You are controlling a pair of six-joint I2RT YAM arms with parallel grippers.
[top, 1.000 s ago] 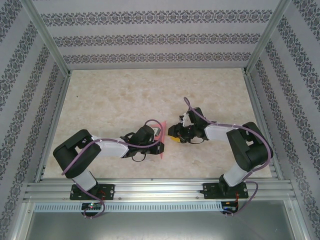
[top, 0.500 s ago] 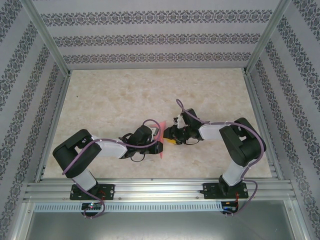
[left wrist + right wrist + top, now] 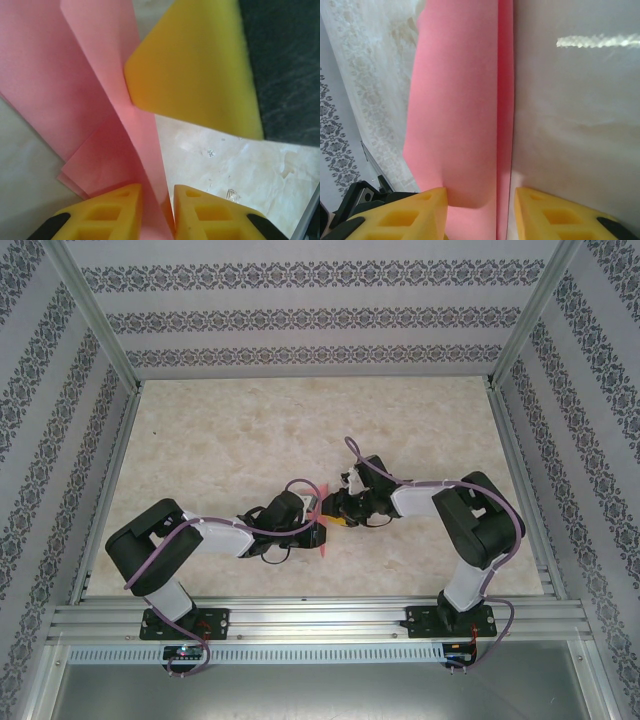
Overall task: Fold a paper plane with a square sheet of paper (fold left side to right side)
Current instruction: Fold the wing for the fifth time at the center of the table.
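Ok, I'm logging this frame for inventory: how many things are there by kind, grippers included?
paper: 1
grippers: 2 (left gripper, right gripper)
Total: 3

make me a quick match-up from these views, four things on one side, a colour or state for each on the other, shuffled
Things:
1. square sheet of paper
2. left pincer
3. right pincer
4. table

Colour or state:
a. marbled beige
b. jaws apart, one on each side of the paper's fold
c. salmon-red, creased
d. slightly open around a raised flap of the paper

Pairs: 1-c, 2-d, 3-b, 4-a
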